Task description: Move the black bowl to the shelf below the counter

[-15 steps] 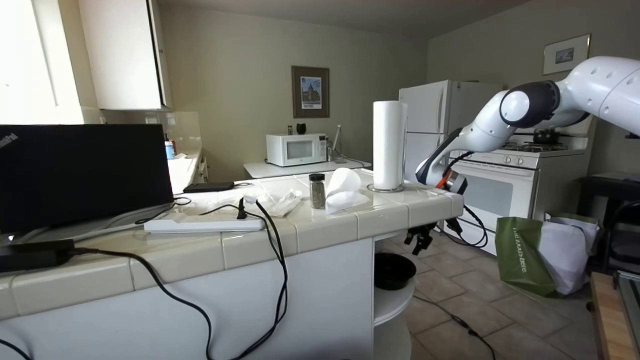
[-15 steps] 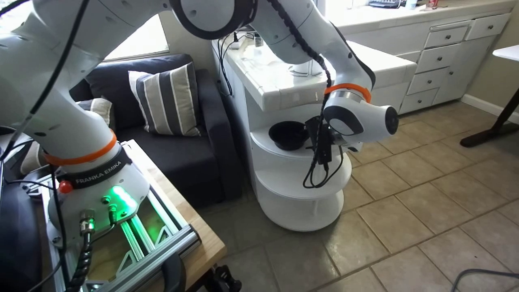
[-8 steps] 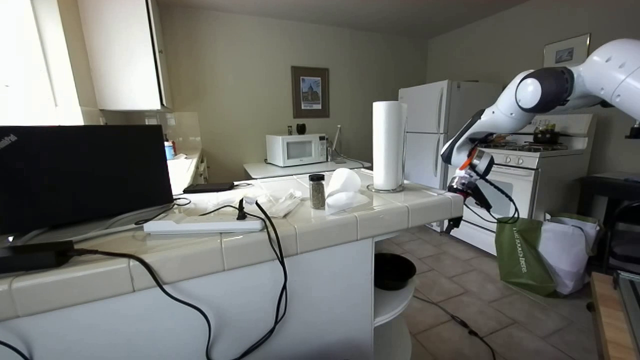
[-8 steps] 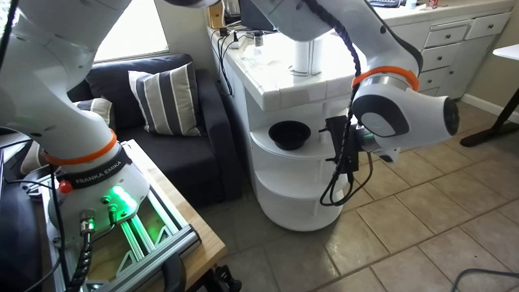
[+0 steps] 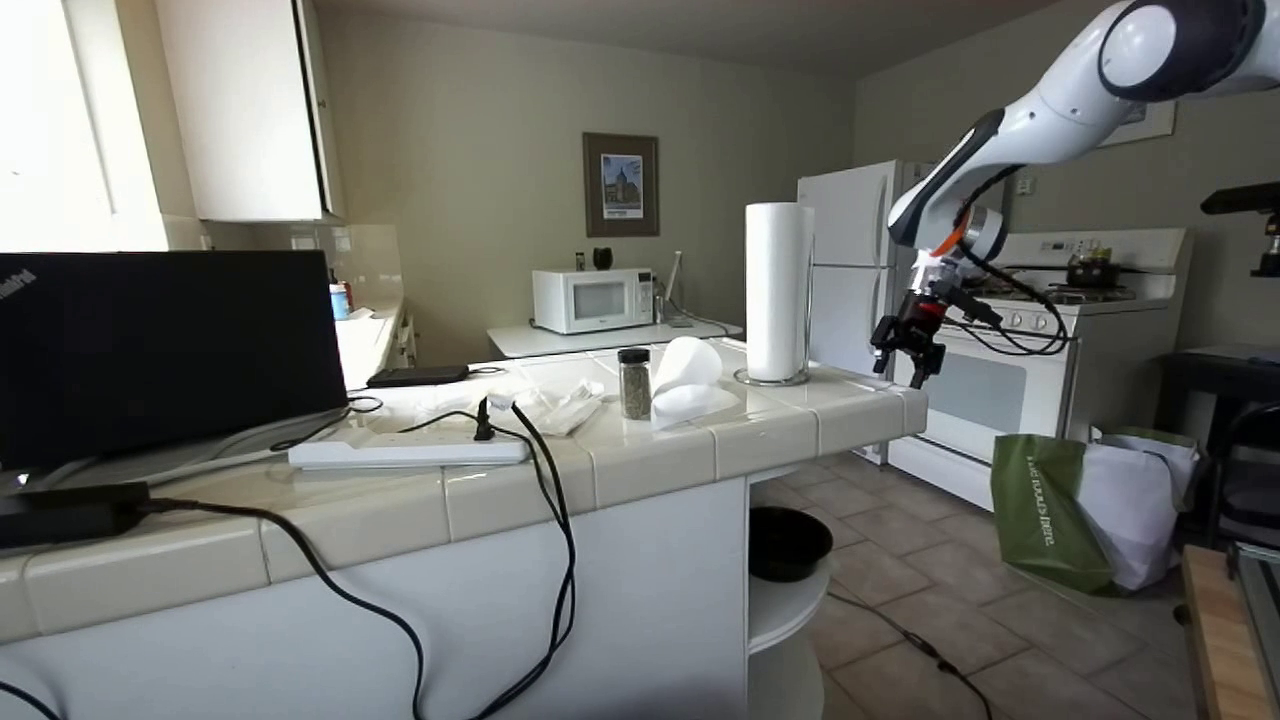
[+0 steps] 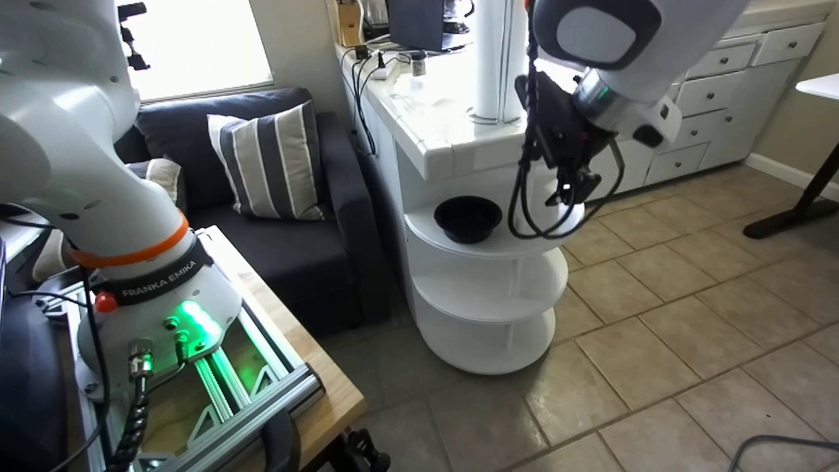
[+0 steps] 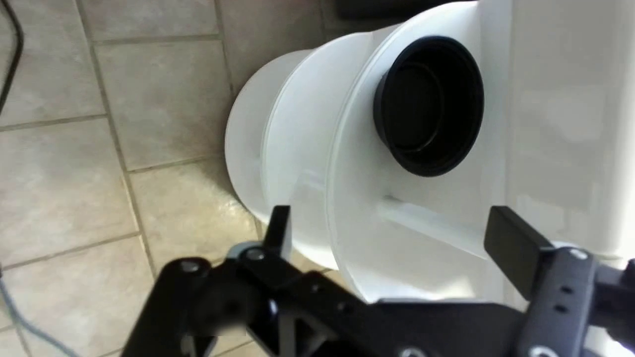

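Black bowl [image 6: 468, 220]: sits upright and unmoved on the uppermost curved shelf [image 7: 357, 213].
Hand [image 7: 397, 239]: lifts up and away from the bowl within the past second, spread wide, gripping nothing.
Shelf delivery: appears complete, likely leaving only the retreat.

The round, plain black bowl [image 7: 429, 106] is set upright on the white, curved-edged shelf [image 7: 367, 223], towards its twelve o'clock in the wrist view. In an exterior view the white-tiled counter [image 6: 482, 157] is seen at twelve o'clock from the bowl.
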Controlling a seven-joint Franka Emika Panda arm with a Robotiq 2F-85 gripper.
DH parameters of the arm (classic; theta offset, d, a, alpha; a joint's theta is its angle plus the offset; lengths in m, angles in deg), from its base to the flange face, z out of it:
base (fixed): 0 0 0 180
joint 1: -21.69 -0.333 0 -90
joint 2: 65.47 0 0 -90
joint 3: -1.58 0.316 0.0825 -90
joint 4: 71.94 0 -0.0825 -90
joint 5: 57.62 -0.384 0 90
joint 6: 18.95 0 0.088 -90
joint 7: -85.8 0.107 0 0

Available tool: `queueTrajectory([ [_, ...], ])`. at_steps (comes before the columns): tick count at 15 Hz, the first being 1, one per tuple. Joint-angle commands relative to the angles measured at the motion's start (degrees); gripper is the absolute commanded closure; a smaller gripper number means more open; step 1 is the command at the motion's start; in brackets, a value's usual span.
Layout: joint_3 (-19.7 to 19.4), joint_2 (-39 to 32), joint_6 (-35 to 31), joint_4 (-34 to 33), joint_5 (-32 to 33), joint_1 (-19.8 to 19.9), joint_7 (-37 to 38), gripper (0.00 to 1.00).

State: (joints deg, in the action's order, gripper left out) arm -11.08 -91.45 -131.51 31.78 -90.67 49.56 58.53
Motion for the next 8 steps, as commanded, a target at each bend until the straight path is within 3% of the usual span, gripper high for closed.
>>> queueTrajectory([
  [1, -1.2, 13.67, -10.77, 12.73, 7.97, -7.02, 10.98, 0.0],
  [3, -1.45, 19.45, -13.34, 15.97, 16.34, -10.62, 19.25, 0.0],
  [4, -0.3, 12.25, -9.84, 9.07, 10.33, -7.12, 12.93, 0.0],
  [8, -0.34, 14.11, -10.03, 9.96, 11.16, -7.89, 14.23, 0.0],
])
